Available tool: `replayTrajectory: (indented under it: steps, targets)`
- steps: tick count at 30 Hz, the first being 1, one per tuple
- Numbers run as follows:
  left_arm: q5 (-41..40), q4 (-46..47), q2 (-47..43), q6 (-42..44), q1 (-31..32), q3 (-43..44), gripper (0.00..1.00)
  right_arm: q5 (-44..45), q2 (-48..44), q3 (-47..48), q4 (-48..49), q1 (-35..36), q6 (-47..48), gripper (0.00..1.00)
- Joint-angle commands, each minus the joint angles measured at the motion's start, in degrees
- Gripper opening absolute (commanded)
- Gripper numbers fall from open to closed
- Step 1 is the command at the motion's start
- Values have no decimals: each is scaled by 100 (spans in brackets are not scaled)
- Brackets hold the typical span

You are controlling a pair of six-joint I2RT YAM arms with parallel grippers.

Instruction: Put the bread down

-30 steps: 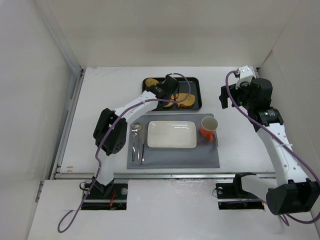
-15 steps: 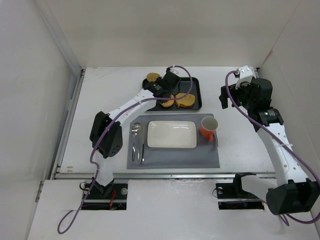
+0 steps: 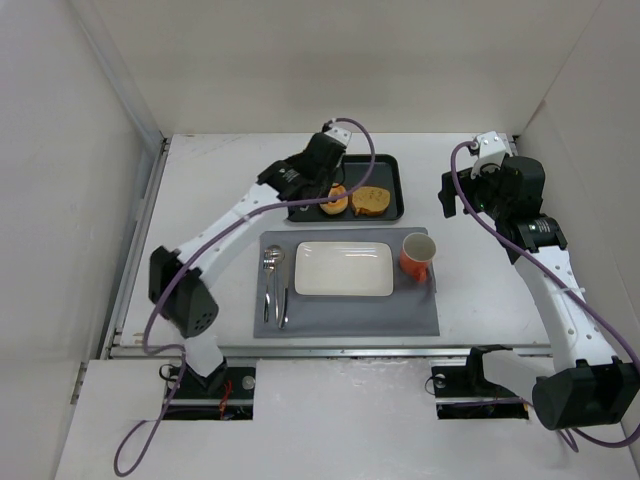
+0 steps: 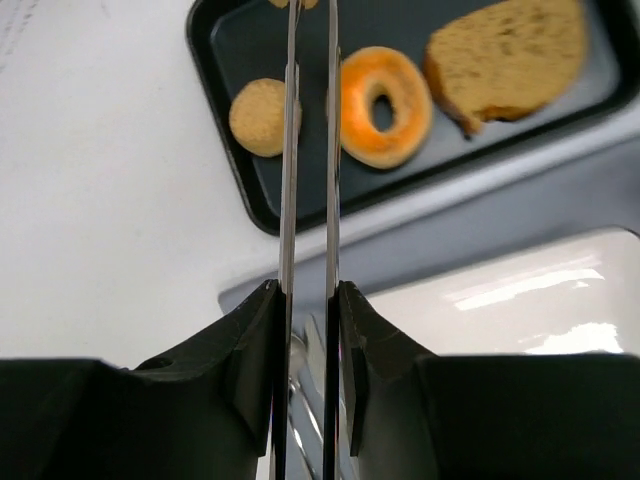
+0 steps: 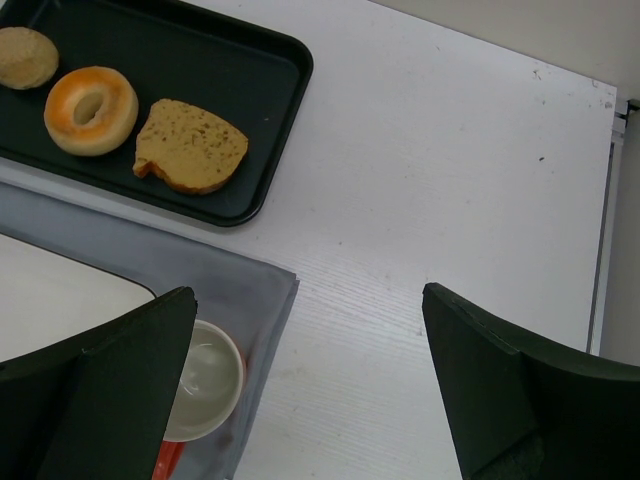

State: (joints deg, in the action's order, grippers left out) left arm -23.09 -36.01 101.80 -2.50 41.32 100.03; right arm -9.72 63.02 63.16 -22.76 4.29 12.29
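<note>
Change: left claw (image 4: 310, 20) lifted above tray (image 3: 385, 170), apparently pinching bread (image 4: 280, 3) with tongs; transfer to plate (image 3: 343, 268) pending.

The tray (image 5: 270, 60) is dark and smooth with a faint sheen; whether it's plastic or coated metal I can't tell. On it, the bagel (image 5: 120, 110) has a glossy skin, the toast slice (image 5: 190, 145) a rough, porous crumb, and the round bun (image 5: 25, 57) a dry matt crust. The plate (image 3: 343, 268) and cup (image 3: 415, 262) look like glazed ceramic. The cutlery (image 3: 272, 262) is shiny metal. The mat (image 5: 150, 240) is matt grey, and the desk (image 5: 450, 150) is matt white and finely grained.
</note>
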Motion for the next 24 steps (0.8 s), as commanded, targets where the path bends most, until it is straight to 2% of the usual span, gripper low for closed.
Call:
replayTrajectory:
  steps: [1,6,11,19,24]
  targets:
    - [813,-63,-1336,-295,87,-333,0,-66,-97,153,70,28,54,100]
    - [1385,-476,-2286,-506,306,-660,0,-66,-97,153,70,28,54,100]
    - [1501,-1240,-2972,-673,728,-1063,0,-66,-97,153,70,28,54,100]
    - [1658,-1602,-3456,-1068,1089,-1907,0,-66,-45,153,70,28,54,100]
    - [1668,-1813,-3378,-1305,1316,-1970,0,-13,-45,153,70,28,54,100]
